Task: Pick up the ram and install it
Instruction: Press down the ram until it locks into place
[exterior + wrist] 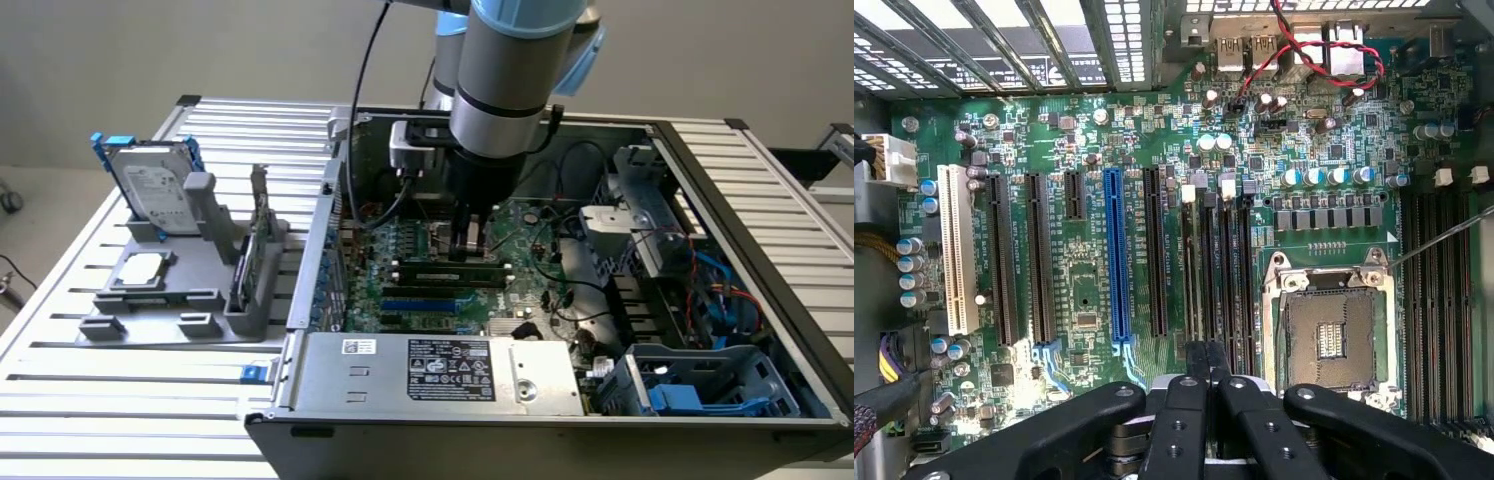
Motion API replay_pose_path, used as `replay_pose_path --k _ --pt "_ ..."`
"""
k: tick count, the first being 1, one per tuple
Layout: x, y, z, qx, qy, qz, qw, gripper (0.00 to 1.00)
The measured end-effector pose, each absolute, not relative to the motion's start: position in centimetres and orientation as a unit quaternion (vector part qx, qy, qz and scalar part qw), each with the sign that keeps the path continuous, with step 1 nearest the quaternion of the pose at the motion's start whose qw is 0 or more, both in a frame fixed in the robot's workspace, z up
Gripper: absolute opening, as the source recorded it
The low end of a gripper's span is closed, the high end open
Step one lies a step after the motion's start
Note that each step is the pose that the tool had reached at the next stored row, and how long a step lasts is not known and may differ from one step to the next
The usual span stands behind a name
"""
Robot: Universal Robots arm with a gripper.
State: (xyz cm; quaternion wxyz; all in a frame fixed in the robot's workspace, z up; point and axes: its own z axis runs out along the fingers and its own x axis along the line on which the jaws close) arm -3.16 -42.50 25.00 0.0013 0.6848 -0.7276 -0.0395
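Note:
The ram (430, 268) is a long dark stick lying along a black slot in the middle of the motherboard (400, 245), inside the open computer case. My gripper (467, 250) comes straight down onto it, its tips at the stick's top edge near the middle. In the wrist view my gripper (1206, 350) has its two black fingers (1192, 362) pressed together, shut, over the row of black memory slots (1226, 270). The stick's thin edge is not pinched between the tips; whether it is touched from above cannot be told.
At the exterior view's left a grey stand (200, 300) holds a silver hard drive (154, 185), a processor (140, 270) and an upright card (254, 250). Around the slots are the open processor socket (1332, 335), a blue slot (1116, 255), cables (587, 290) and the power supply (434, 368).

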Motion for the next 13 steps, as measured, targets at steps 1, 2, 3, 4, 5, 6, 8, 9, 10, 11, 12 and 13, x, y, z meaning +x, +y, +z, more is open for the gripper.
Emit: replay_pose_path --k 1,2,3,4,5,6,8,9,10,11,12,13 --pt "-3.16 -42.5 25.0 0.685 -0.728 -0.039 0.001 0.11" --pt "-3.16 -42.5 25.0 0.685 -0.728 -0.039 0.001 0.11" --pt "-3.16 -42.5 25.0 0.685 -0.728 -0.039 0.001 0.11" --pt "-3.16 -42.5 25.0 0.685 -0.728 -0.039 0.001 0.11" --pt "-3.16 -42.5 24.97 0.685 -0.728 -0.039 0.001 0.11" --pt "-3.16 -42.49 24.93 0.685 -0.728 -0.039 0.001 0.11" --pt "-3.17 -42.39 24.81 0.685 -0.728 -0.039 0.001 0.11" --pt "-3.18 -42.27 24.75 0.685 -0.728 -0.039 0.001 0.11" --pt "-3.2 -42.13 24.69 0.685 -0.728 -0.039 0.001 0.11" --pt "-3.26 -41.99 24.6 0.685 -0.727 -0.039 0.001 0.11" --pt "-3.32 -41.87 24.52 0.685 -0.727 -0.038 0.0 0.11" --pt "-3.36 -41.83 24.46 0.686 -0.727 -0.037 -0.001 0.11"
